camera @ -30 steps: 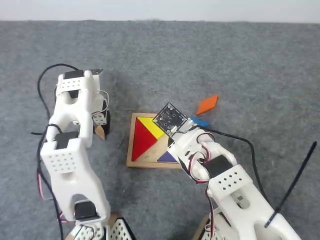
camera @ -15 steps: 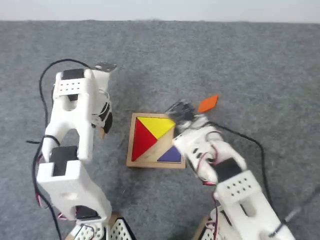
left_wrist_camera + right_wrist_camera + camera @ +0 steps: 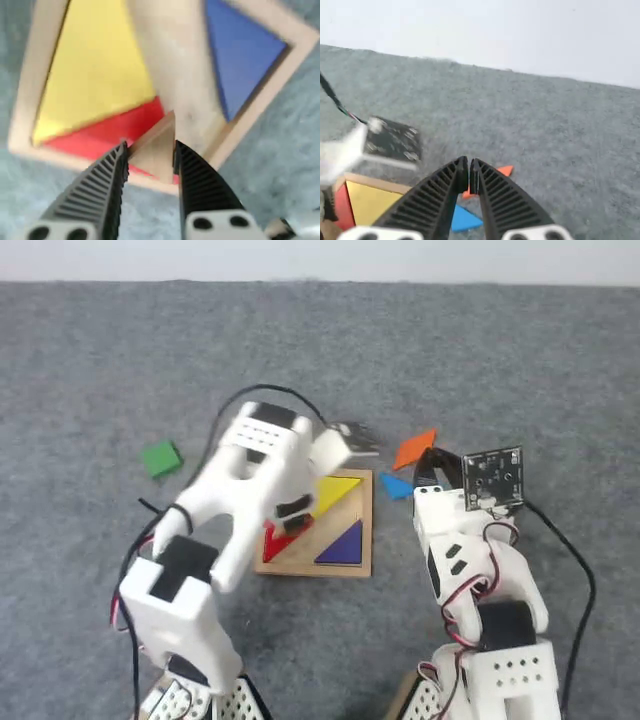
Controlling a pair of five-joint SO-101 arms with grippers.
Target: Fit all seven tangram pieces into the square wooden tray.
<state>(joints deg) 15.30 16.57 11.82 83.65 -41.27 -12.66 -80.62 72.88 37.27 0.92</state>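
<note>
1. Grey felt-like cloth is recorded over the whole tabletop point(image 3: 520, 360), with a pale wall behind it.
2. The left fingers point(image 3: 149, 146) are found clamped on a plain wooden triangle point(image 3: 159, 140). It is held between the two pads over the rim of the square wooden tray point(image 3: 175, 65) nearest those fingers. Whether it touches the red piece beneath cannot be told.
3. The right fingers point(image 3: 468, 164) are pressed together with nothing between them, and are kept clear of the tray.
4. The step in hand is judged to be the seating of the wooden triangle.
   - Bare tray floor is seen beyond the left fingertips, between the yellow and dark blue pieces.
   - It is advised that the piece be carried forward off the red one and turned until an edge is matched to a neighbour's edge.
   - It should then be lowered flat and let go only once it is borne by the floor.
   - A corner riding up on the red piece is the fault to be guarded against.
5. One tray and seven pieces are counted.
   - Three pieces are lying in the tray: a yellow triangle point(image 3: 95, 75), a red triangle point(image 3: 107, 134) and a dark blue triangle point(image 3: 240, 55).
   - One piece, the wooden triangle, is gripped.
   - Three pieces are left on the cloth. An orange parallelogram point(image 3: 415, 448) and a light blue triangle point(image 3: 397, 485) lie just beyond the right fingertips. A green square point(image 3: 160, 457) lies well apart from both sets of fingers.
</note>
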